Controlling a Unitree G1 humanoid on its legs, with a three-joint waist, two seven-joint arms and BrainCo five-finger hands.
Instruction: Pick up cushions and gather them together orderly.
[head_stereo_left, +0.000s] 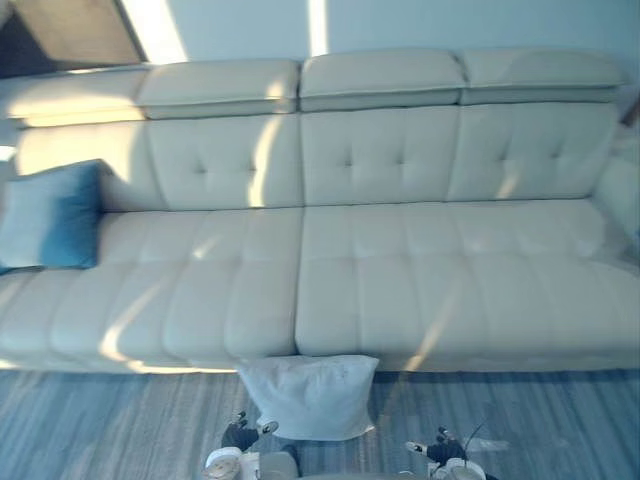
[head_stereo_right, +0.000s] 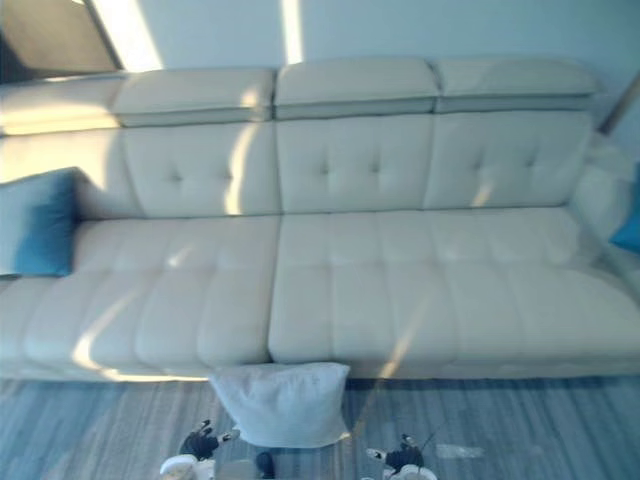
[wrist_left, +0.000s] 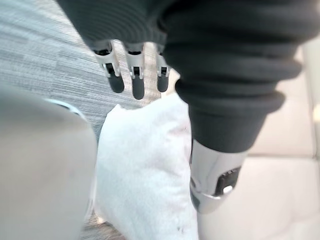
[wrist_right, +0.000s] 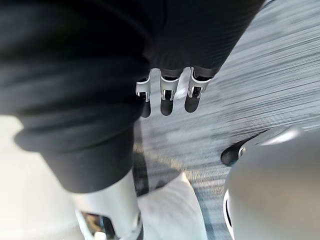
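The white soft cushion (head_stereo_left: 310, 395) lies on the floor (head_stereo_left: 100, 425) by the cream sofa (head_stereo_left: 400, 290)'s front edge, nearer the left hand (head_stereo_left: 240, 433) than the right hand (head_stereo_left: 437, 452); both hands have straight fingers and are empty.

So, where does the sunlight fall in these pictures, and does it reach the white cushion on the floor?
Left eye view: two bright sun bands on the wall, slanting streaks down the sofa back and seat; the left-end blue cushion is partly sunlit. Left wrist view: the white cushion, past the left hand, is evenly lit, no direct sun.

Sunlit cream sofa (head_stereo_left: 330, 250) against wall (head_stereo_left: 470, 25), grey floor (head_stereo_left: 100, 420).
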